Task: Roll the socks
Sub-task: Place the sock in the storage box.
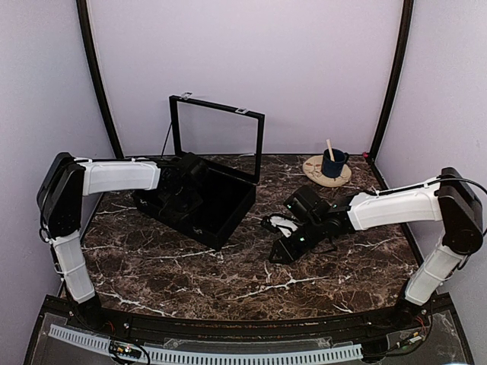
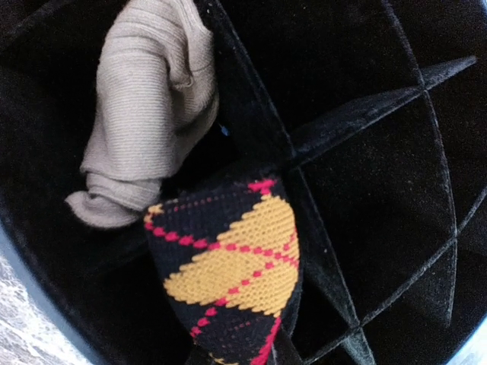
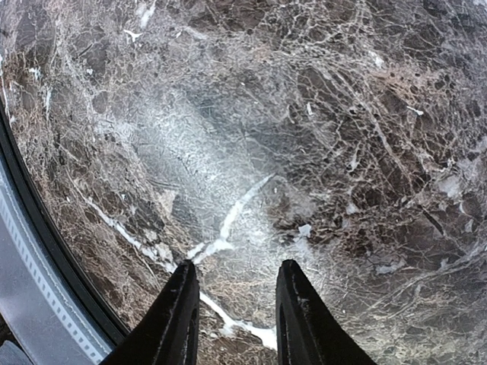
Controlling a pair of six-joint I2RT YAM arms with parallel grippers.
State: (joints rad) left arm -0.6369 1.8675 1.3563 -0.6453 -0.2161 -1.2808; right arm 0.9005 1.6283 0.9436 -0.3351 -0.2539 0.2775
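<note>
A: Where are the socks (image 2: pixel 228 266)?

B: Inside the open black box (image 1: pixel 221 222), at the left of the table (image 1: pixel 190 270). The wrist view shows a tan part bunched in a cell next to the box's outer wall. A black end with orange diamonds and red lines sits below it, against a divider (image 2: pixel 350 114).

A: Are they rolled?

B: The tan part is crumpled and folded over. The argyle end is rounded, but I can't make out a neat roll.

A: What about the left gripper (image 1: pixel 181 199)?

B: It reaches down into the box. Its fingers sit almost off the bottom edge of its own camera. The argyle end runs down between them, so it looks narrowly clamped on the socks.

A: And the right gripper (image 3: pixel 237 268)?

B: It hangs over bare marble to the right of the box. The fingers are partly spread, with nothing between them, only the table showing through the gap.

A: Anything else out there?

B: A blue mug (image 1: pixel 332 162) on a round mat at the far right, well apart from both arms.
</note>
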